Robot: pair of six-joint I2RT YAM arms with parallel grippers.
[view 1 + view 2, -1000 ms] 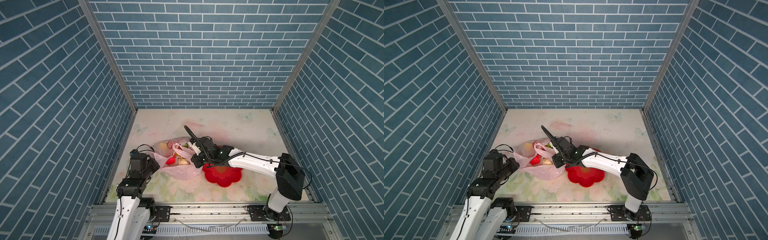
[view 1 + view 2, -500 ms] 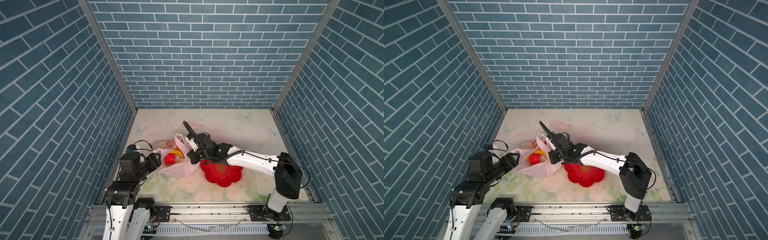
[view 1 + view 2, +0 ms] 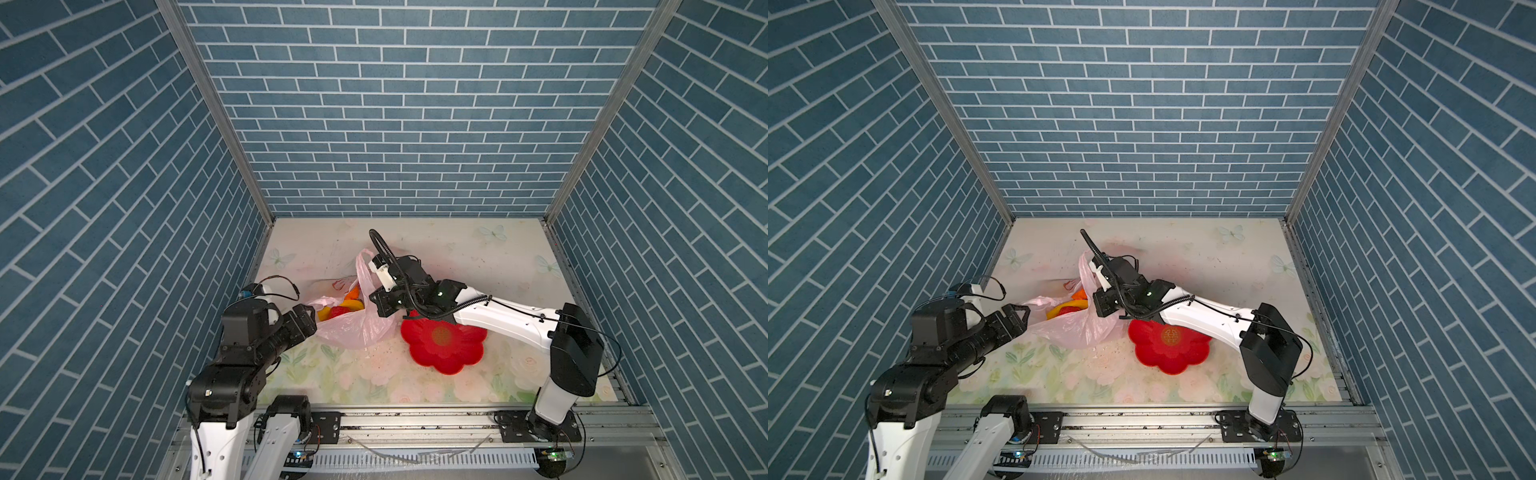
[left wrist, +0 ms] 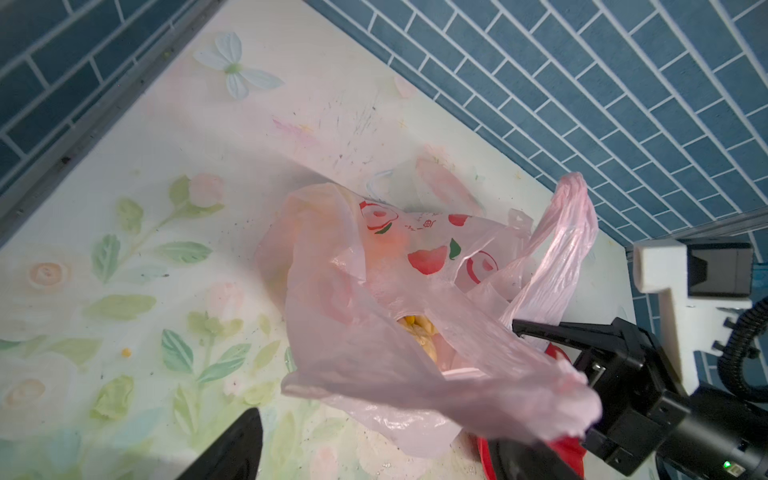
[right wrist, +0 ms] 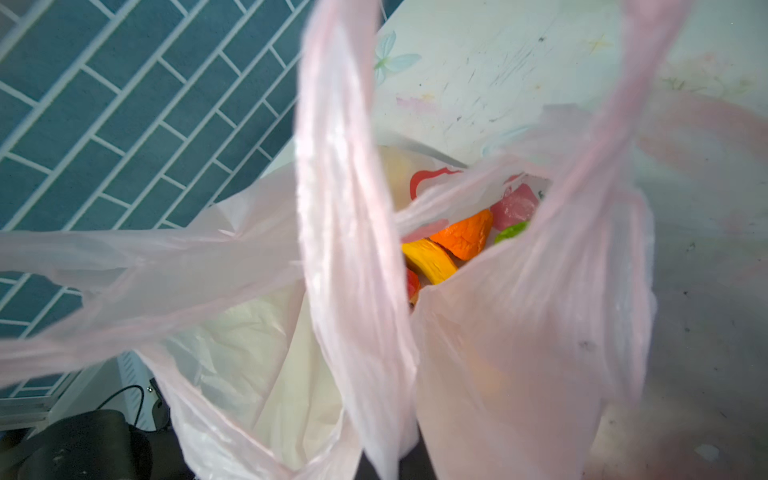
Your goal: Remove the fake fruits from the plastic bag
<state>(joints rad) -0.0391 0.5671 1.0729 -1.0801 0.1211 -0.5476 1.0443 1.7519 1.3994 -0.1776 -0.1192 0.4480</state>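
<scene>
Left claw point(image 3: 1022, 318) hangs wide open and empty, right at the left lip of the plastic bag point(image 3: 353, 332), high over the desk point(image 3: 478, 257). The bag sits left of centre, mouth gaping upward. And there are the fake fruits point(image 5: 440, 249): banana yellow, orange, a flash of green and red, all down inside, none out yet. On to the right claw point(image 4: 528, 330), clamped shut on the pink film by one loop handle point(image 3: 362, 266) and holding that side up. Just right of it is the red dish point(image 3: 444, 340), with nothing showing on it. This looks like the mouth-opening step, first pick pending. Next call: the left claw must dip through the mouth and pinch one fruit without snagging film.
</scene>
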